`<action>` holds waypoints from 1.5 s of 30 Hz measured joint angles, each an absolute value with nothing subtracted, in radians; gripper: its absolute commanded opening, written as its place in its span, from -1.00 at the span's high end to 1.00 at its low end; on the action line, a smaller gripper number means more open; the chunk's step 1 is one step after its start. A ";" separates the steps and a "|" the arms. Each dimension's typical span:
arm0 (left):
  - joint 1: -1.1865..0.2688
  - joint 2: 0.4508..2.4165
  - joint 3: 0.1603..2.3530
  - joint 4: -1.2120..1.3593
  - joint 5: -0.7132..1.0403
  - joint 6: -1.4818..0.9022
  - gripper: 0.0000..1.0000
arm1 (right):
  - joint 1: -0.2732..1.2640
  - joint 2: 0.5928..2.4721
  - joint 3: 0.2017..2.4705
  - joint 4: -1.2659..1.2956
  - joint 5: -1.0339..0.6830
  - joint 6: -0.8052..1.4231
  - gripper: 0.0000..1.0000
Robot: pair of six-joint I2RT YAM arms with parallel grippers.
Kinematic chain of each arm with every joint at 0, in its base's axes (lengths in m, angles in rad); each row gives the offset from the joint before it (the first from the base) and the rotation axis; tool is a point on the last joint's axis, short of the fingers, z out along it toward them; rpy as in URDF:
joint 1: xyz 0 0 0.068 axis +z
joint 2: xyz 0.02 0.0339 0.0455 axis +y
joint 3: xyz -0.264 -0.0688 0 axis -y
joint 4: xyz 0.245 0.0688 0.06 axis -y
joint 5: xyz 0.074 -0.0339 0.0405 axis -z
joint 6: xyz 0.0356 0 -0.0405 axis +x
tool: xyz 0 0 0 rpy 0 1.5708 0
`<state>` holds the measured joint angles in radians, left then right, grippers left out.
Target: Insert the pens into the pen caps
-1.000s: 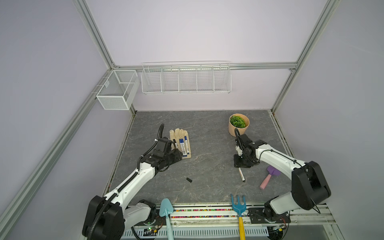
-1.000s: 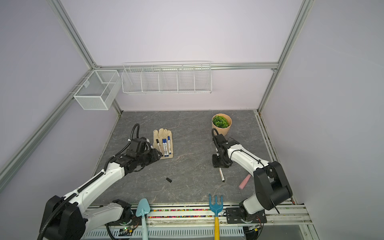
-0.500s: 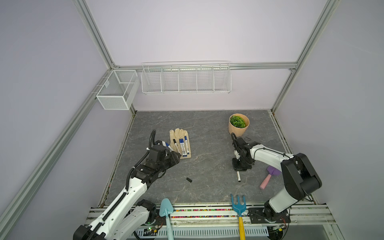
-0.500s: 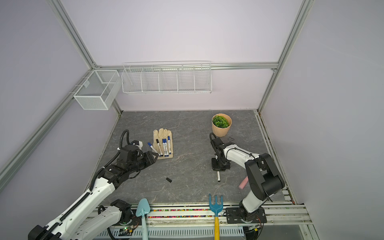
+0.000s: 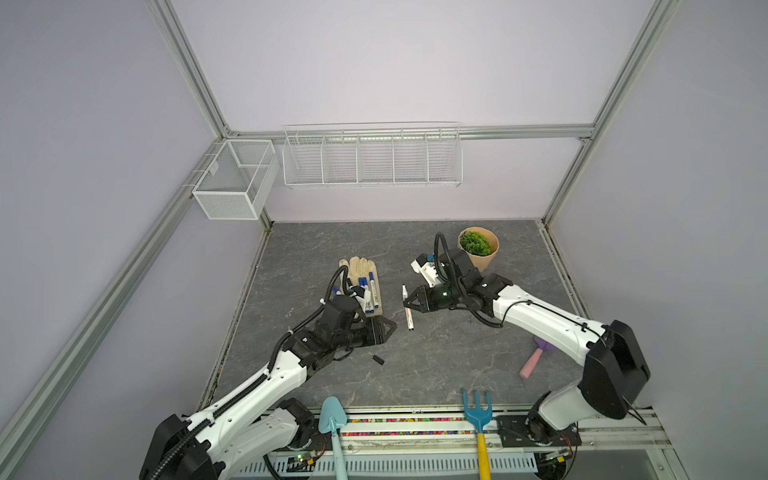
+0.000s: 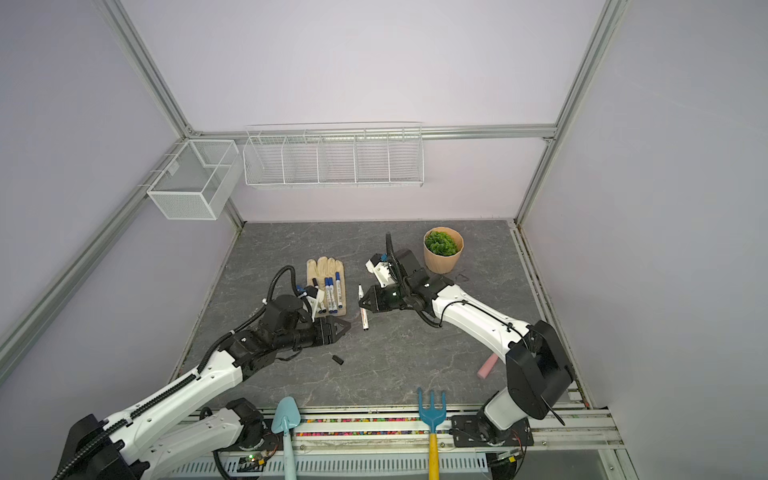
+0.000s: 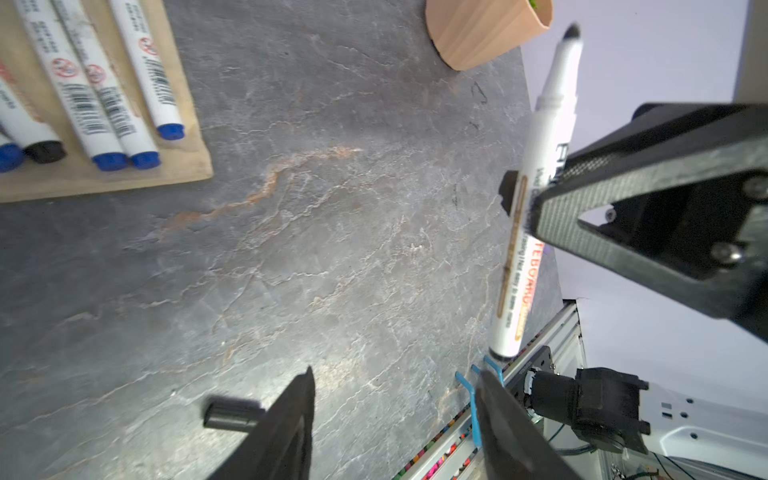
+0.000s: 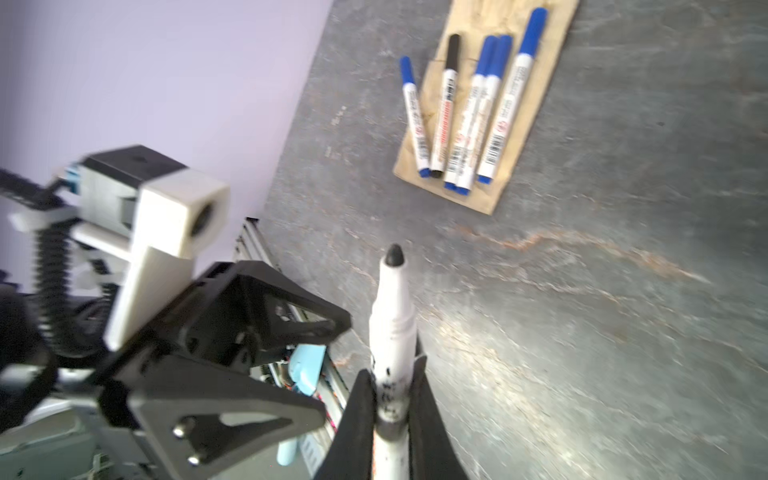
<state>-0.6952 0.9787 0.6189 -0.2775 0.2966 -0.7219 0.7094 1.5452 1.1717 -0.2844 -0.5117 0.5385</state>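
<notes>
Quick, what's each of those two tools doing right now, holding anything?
Left tool: open, holding nothing.
Right tool: closed on an uncapped, black-tipped pen.

Black cap (image 7: 230, 413) — blurred, half behind the left tool (image 7: 395, 374)

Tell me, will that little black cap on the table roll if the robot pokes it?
The black cap is a short round tube lying on its side on the flat table, so a sideways nudge would likely roll it. It looks tiny and light, so it could skid too. It seems hard plastic, so the open left gripper shouldn't squash it.
</notes>
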 measured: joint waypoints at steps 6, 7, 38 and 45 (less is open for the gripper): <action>-0.700 0.992 0.619 -0.190 0.286 -0.722 -0.21 | 0.743 1.558 1.210 -0.242 -0.577 0.554 0.83; -0.700 1.000 0.619 -0.178 0.286 -0.722 -0.19 | 0.746 1.558 1.216 -0.240 -0.583 0.554 0.83; -0.701 0.923 0.629 -0.137 0.307 -0.672 -0.19 | 0.748 1.558 1.225 -0.234 -0.539 0.543 0.85; -0.701 1.021 0.659 -0.094 0.299 -0.655 -0.10 | 0.748 1.554 1.225 -0.220 -0.547 0.559 0.85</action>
